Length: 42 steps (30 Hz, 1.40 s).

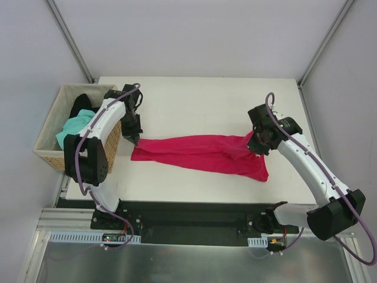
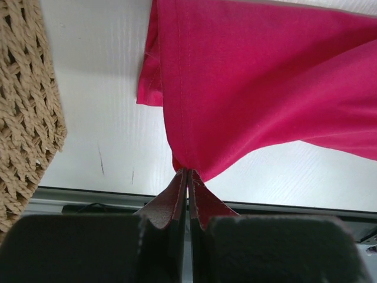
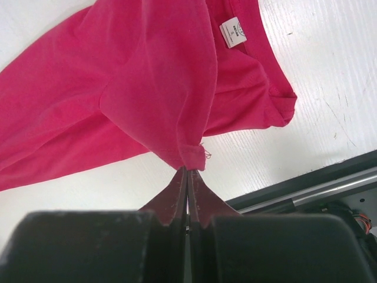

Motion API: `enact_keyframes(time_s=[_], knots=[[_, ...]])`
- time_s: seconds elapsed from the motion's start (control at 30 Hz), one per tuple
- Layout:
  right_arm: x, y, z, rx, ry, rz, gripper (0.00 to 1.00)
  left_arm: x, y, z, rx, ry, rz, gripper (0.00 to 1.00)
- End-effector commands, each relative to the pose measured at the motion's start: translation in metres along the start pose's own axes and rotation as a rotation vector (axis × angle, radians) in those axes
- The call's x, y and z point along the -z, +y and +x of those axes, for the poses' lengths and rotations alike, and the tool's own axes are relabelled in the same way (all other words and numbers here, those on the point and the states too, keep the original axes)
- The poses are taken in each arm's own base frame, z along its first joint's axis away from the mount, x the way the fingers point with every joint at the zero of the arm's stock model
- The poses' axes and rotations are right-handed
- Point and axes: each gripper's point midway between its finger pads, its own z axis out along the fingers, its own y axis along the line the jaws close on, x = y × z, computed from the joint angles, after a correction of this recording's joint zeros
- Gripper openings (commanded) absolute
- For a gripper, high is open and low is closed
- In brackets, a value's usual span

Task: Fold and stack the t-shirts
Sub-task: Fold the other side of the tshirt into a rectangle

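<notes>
Wicker basket at the table's left side. Mint-green t-shirt heaped inside it, black t-shirt at its far end. Crimson t-shirt is out on the table, drawn long between my hands. My left gripper is clamped on the end beside the basket, and my right gripper pinches the other.
</notes>
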Motion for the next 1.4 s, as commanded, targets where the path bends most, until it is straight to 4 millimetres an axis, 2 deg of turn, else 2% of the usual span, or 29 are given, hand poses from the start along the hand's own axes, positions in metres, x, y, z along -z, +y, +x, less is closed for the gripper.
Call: enact_keyframes(time_s=[0.0, 0.23, 0.37, 0.47, 0.6, 0.63, 0.67, 1.07, 1.1, 1.17, 1.37], knots=[[0.007, -0.001, 0.003, -0.009, 0.028, 0.02, 0.01, -0.012, 0.005, 0.008, -0.023, 0.049, -0.046, 0.0], [0.008, -0.008, 0.008, -0.01, 0.059, 0.065, 0.01, -0.029, 0.004, 0.01, -0.043, 0.1, -0.064, 0.03], [0.013, -0.015, 0.01, -0.026, 0.055, 0.084, 0.01, -0.035, 0.003, 0.006, -0.055, 0.107, -0.065, 0.03], [0.016, -0.021, 0.013, -0.043, 0.053, 0.092, 0.01, -0.037, 0.0, 0.001, -0.064, 0.104, -0.06, 0.07], [0.016, -0.025, 0.018, -0.056, 0.055, 0.1, 0.01, -0.04, -0.004, -0.001, -0.084, 0.107, -0.057, 0.22], [0.015, -0.026, 0.02, -0.055, 0.057, 0.105, 0.01, -0.04, -0.004, 0.0, -0.087, 0.108, -0.059, 0.45], [0.015, -0.025, 0.019, -0.059, 0.054, 0.103, 0.01, -0.04, -0.004, 0.0, -0.092, 0.105, -0.062, 0.47], [0.016, -0.01, 0.013, -0.033, 0.032, 0.092, 0.01, -0.028, -0.007, -0.007, -0.098, 0.039, -0.038, 0.5], [0.017, -0.009, 0.011, -0.033, 0.026, 0.09, 0.01, -0.029, -0.008, -0.007, -0.099, 0.038, -0.04, 0.44], [0.018, -0.007, 0.01, -0.027, 0.022, 0.085, 0.01, -0.031, -0.009, -0.01, -0.096, 0.032, -0.034, 0.41], [0.022, -0.002, 0.003, -0.002, 0.018, 0.08, 0.01, -0.04, -0.016, -0.025, -0.084, 0.014, -0.025, 0.39]])
